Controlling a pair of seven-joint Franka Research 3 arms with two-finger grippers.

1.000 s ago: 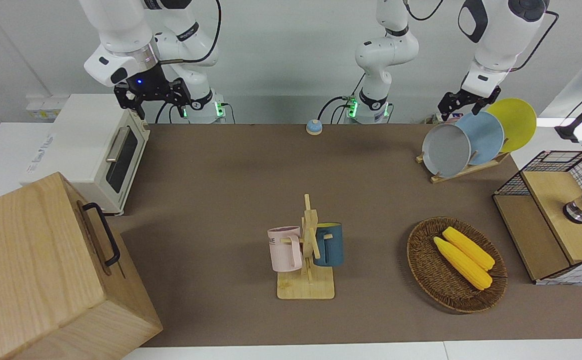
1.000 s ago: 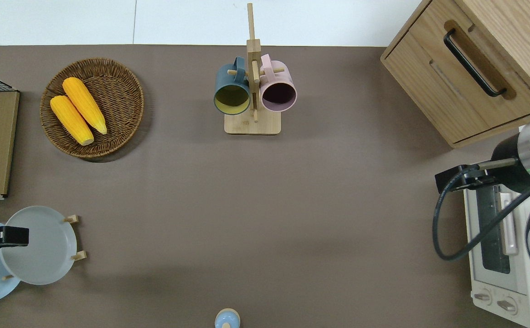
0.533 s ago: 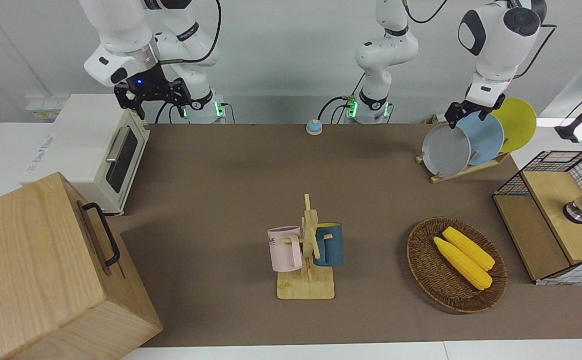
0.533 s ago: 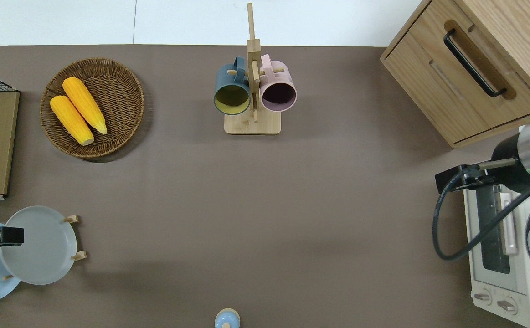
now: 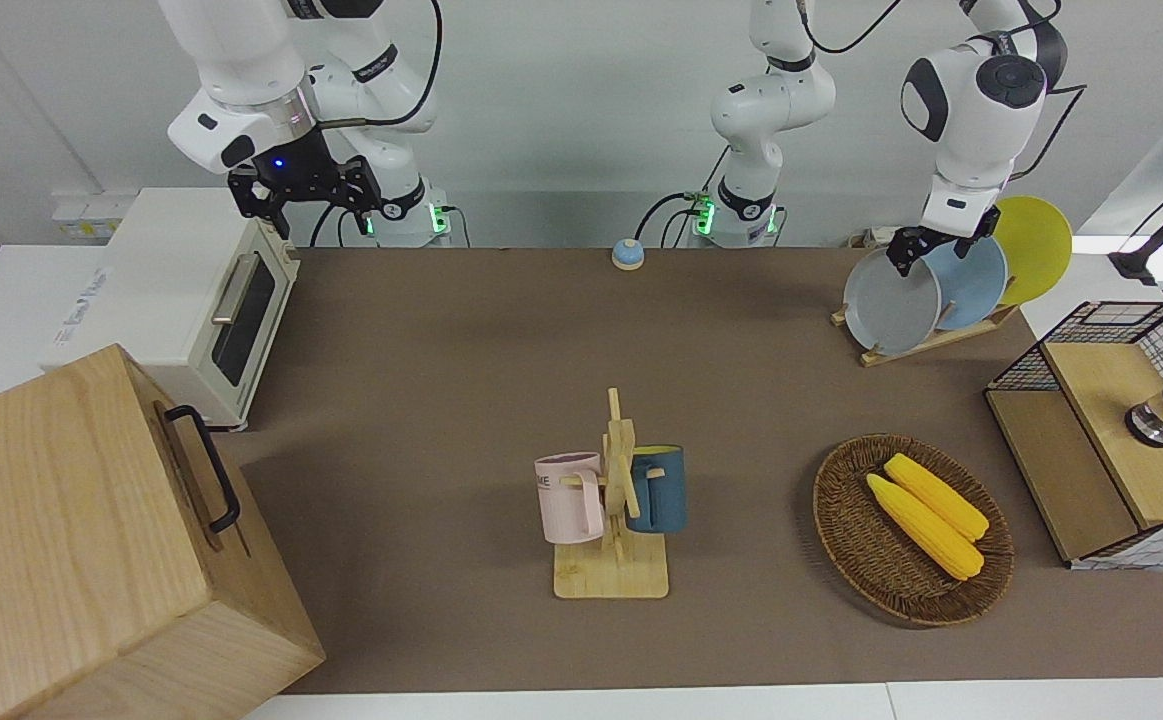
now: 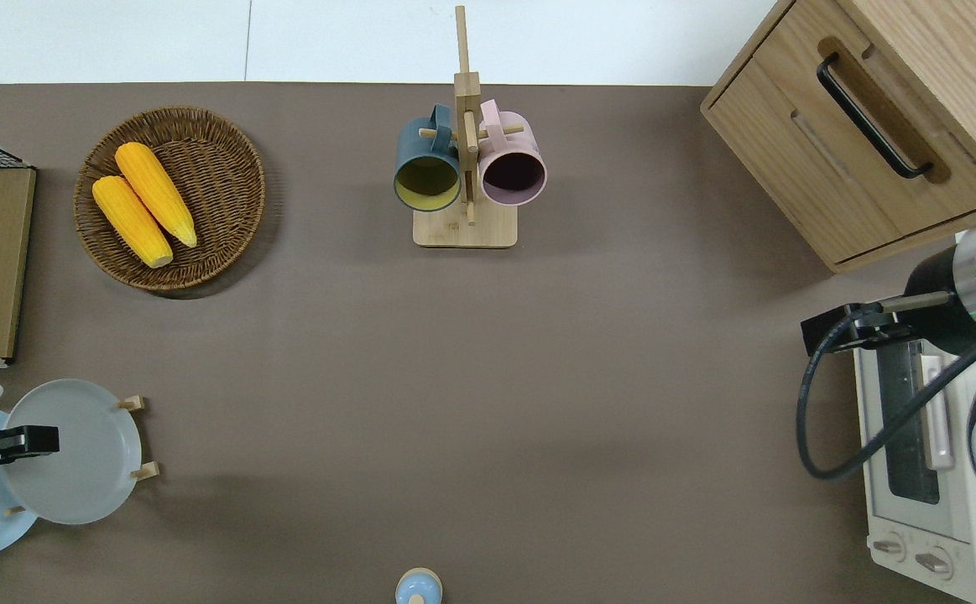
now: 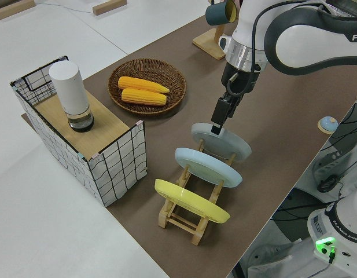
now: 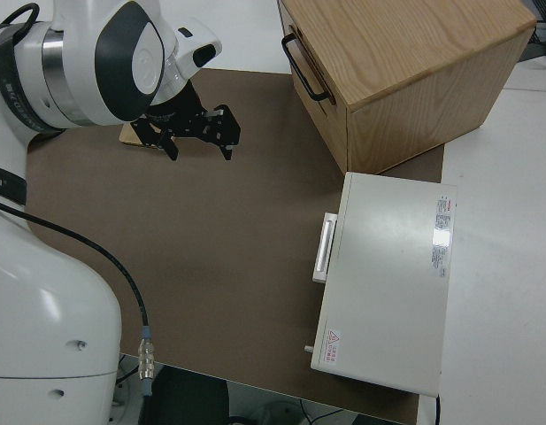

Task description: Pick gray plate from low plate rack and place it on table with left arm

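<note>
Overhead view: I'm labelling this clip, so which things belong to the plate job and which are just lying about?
Job:
- gray plate
- low plate rack
- left gripper, at the gray plate's rim
- table

Lying about:
- light-blue plate
- yellow plate
- mug stand
- corn basket
- toaster oven
- parked right arm

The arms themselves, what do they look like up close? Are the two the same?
Both are glossy white, rounded, jointed arms with dark bands and black caps at the joints, black cables looping along them, and green lights at their bases. Each ends in a black two-finger gripper. The right gripper has a small blue light above it; the left gripper shows none.
</note>
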